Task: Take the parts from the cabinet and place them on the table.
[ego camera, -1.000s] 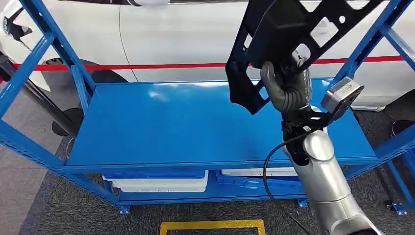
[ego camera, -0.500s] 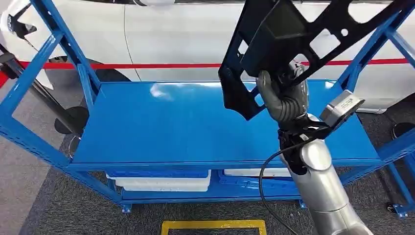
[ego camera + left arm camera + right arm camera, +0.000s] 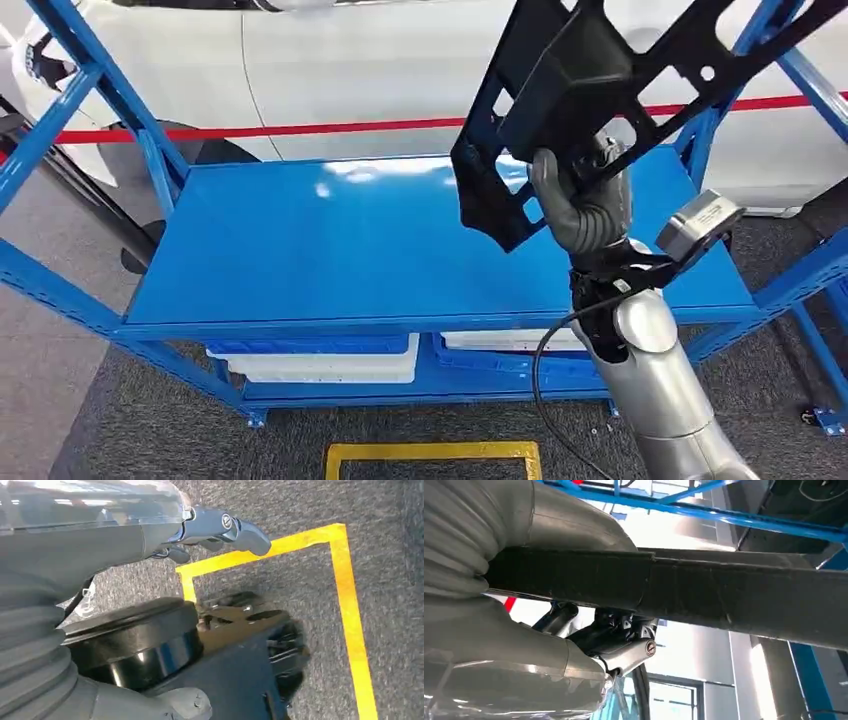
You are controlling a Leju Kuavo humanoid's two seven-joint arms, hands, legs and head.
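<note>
We are seeing the right hand (image 3: 583, 205) gripping a large black perforated plastic part (image 3: 590, 75), lifted tilted above the glossy blue metal cabinet shelf (image 3: 340, 250). Left hand (image 3: 220, 530) is hanging over grey carpet, fingers loosely apart, holding nothing.

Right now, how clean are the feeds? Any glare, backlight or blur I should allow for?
Head view: sharp, with white glare patches on the blue shelf near its far edge. Right wrist view: strongly backlit, so the black part in the right hand reads as a dark bar, and bright windows wash out. Left wrist view: the left hand shows highlights, and the dark parts below are soft.
</note>
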